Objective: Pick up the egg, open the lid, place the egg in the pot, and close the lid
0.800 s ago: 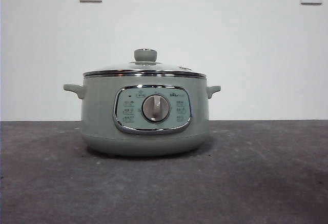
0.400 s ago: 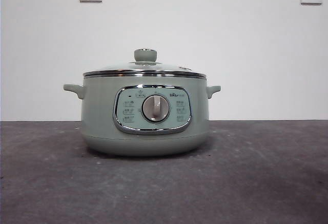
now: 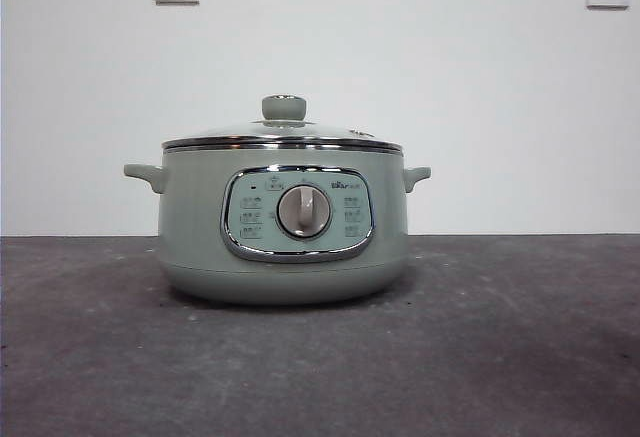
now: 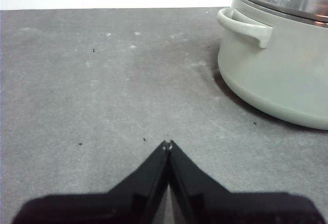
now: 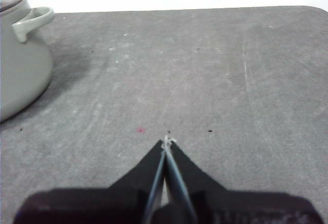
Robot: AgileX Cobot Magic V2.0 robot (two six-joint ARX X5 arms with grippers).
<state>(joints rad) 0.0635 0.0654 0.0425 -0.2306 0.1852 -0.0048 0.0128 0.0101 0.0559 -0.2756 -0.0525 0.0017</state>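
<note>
Nothing has moved since before: we keep both the left hand (image 4: 167, 143) and right hand (image 5: 166, 140) clenched empty beside the pot (image 3: 283, 222), lid (image 3: 283, 134) on, egg unseen.

The dark grey table (image 3: 520, 357) carries 1 sage-green pot (image 3: 190, 237).

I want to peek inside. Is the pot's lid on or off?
On: the lid sits flat on the pot rim.
</note>
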